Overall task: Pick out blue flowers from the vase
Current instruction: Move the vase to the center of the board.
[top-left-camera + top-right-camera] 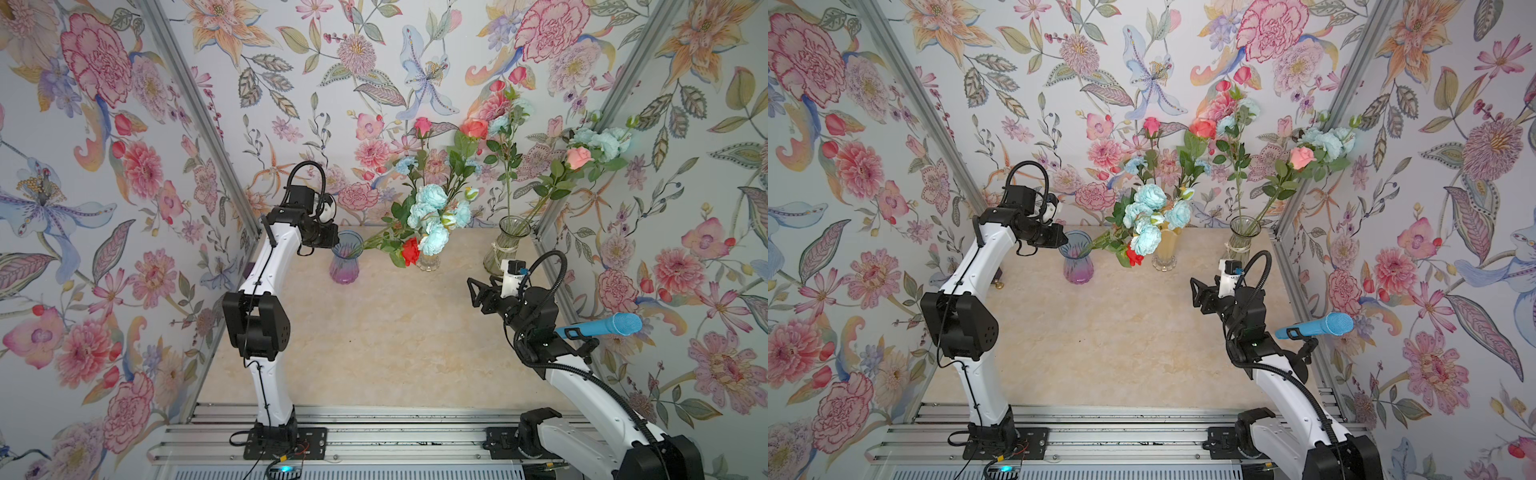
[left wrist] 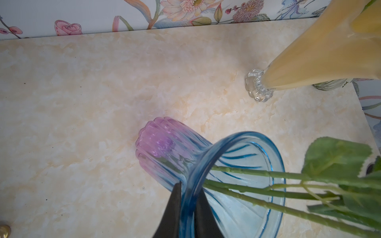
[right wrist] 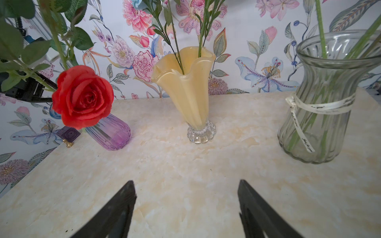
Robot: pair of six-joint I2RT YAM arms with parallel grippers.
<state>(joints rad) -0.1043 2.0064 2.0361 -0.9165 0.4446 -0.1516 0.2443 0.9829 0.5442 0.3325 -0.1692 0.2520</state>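
Both top views look down from high at the front over the whole table (image 1: 374, 340), the left wrist camera peers close onto the purple-blue vase (image 2: 156, 144), and the right wrist camera faces low across the table, sharing that vase and the yellow vase (image 3: 191, 92).

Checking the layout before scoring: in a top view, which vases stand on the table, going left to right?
Left to right: blue-to-purple ribbed glass vase → cream-yellow ruffled glass vase on a clear foot → clear ribbed glass vase tied with ribbon.
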